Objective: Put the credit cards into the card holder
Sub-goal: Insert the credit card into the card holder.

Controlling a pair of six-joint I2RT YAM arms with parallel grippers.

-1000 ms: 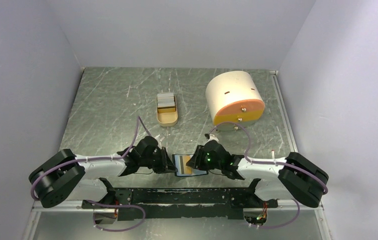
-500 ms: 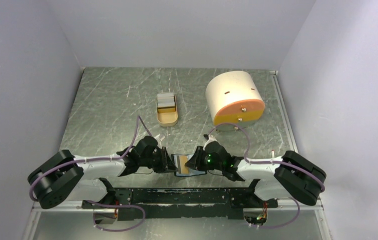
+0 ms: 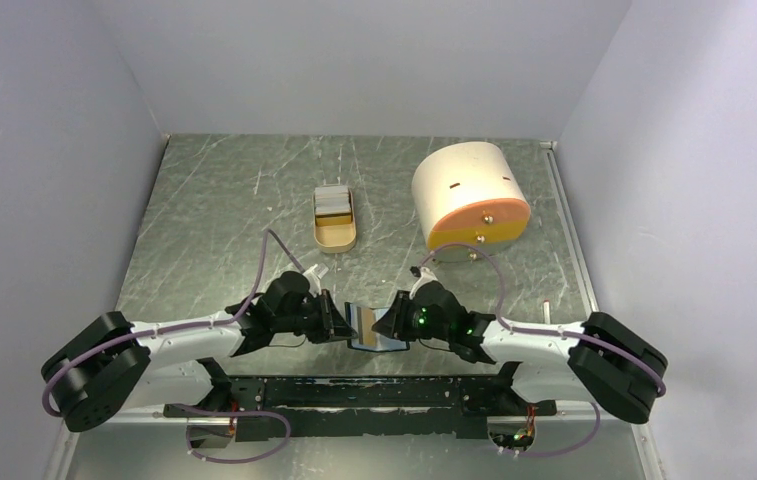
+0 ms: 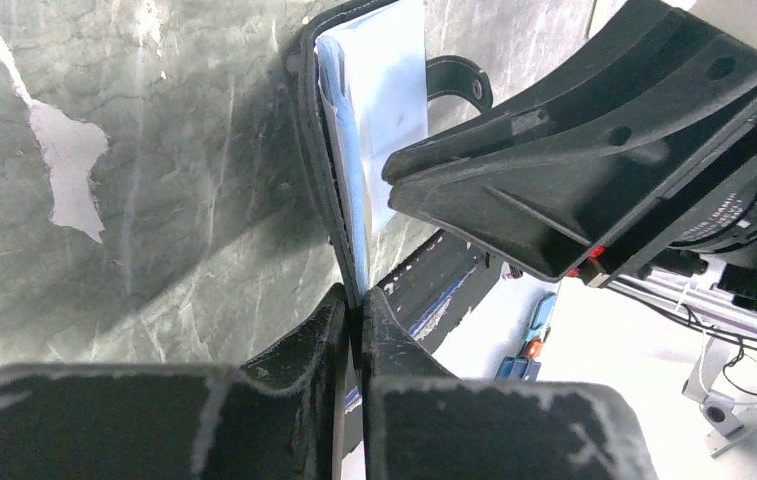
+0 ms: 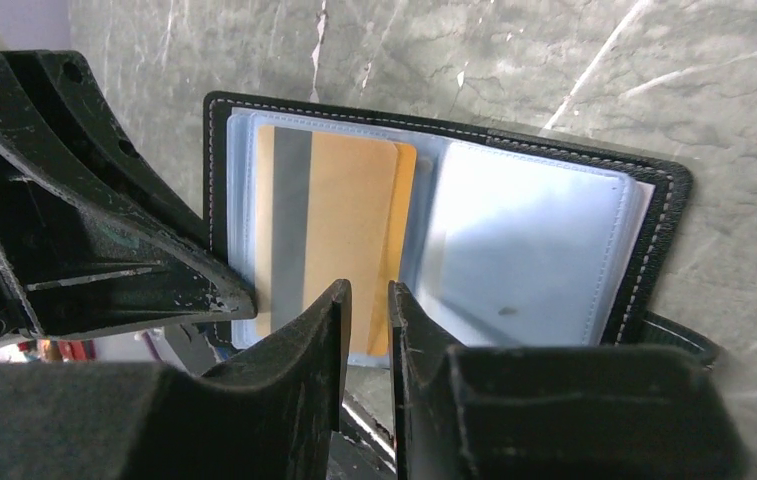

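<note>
One black card holder (image 3: 367,328) is held open between the two grippers at the lower middle of the overhead view. The left gripper (image 4: 356,300) is clenched on the holder's edge: in the left wrist view the holder is seen edge-on, running up the frame, and its lower end is pinched between the two closed fingers. The right gripper (image 5: 369,310) is closed to a narrow slit over the right edge of the card in the left pocket, at the bottom middle of the right wrist view. There, one yellow-orange card (image 5: 344,220) with a grey stripe is seen inside the left pocket; a second orange edge shows just beside it, and whether that is another card cannot be told. One tan tray (image 3: 336,240) lies above centre in the overhead view, with a small stack of whitish-grey cards (image 3: 332,198) in its upper end; their number cannot be counted. One cream-and-orange cylinder (image 3: 469,190) lies on its side to the right of the tray, apart from it
</note>
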